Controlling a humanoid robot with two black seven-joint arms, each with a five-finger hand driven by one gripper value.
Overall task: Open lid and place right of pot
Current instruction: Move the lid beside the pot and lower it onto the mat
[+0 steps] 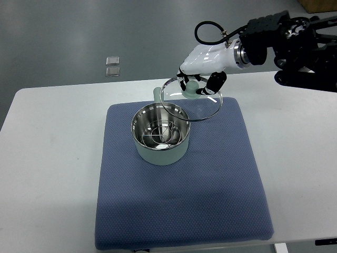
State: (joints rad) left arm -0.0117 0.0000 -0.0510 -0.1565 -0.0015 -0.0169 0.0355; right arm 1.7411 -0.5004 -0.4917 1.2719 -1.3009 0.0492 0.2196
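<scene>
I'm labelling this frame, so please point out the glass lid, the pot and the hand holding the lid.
glass lid (202, 108): top view, on its clear pane.
pot (158, 154): top view, on its pale green outer wall.
right hand (202, 59): top view, on its white back.

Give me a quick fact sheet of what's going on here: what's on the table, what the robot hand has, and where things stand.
surface: white table with a blue mat on it
pot: pale green pot on the mat, uncovered, shiny inside
lid: glass lid with green knob, lifted and tilted, above the pot's back right rim
right robot hand: gripping the lid by its knob
left robot hand: not in view
progress: lid off, not yet set down right of the pot
</scene>
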